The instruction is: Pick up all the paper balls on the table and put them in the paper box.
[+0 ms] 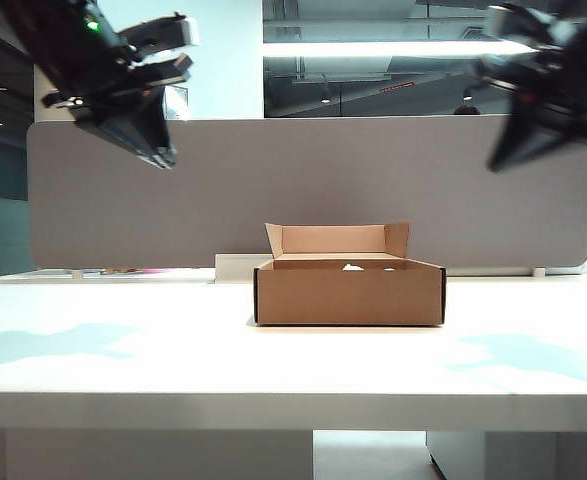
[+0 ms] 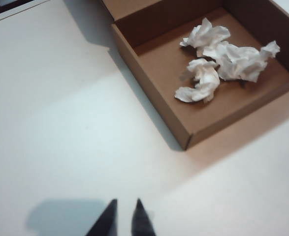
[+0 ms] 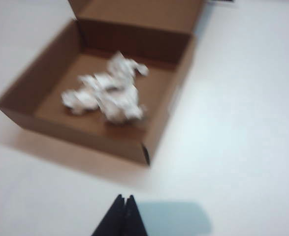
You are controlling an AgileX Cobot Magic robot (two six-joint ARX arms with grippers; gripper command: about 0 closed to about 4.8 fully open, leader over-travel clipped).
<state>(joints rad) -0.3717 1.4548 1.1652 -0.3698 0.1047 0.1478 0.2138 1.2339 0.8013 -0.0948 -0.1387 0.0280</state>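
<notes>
The brown paper box (image 1: 348, 295) stands in the middle of the white table (image 1: 123, 350), its back flap upright. Three paper balls (image 2: 203, 34) (image 2: 242, 61) (image 2: 201, 83) lie inside it, clustered (image 3: 110, 91) in the right wrist view; over the front wall only a white scrap (image 1: 352, 267) shows. My left gripper (image 1: 161, 152) hangs high at the upper left. Its fingertips (image 2: 126, 202) stand a narrow gap apart with nothing between them. My right gripper (image 1: 501, 160) hangs high at the upper right, its tips (image 3: 124, 197) pressed together and empty.
A grey divider panel (image 1: 303, 180) runs along the back of the table. A low white tray-like object (image 1: 235, 264) sits just behind the box's left corner. The table's thick front edge (image 1: 293, 410) is nearest the camera. White tabletop (image 2: 60, 123) lies on both sides of the box.
</notes>
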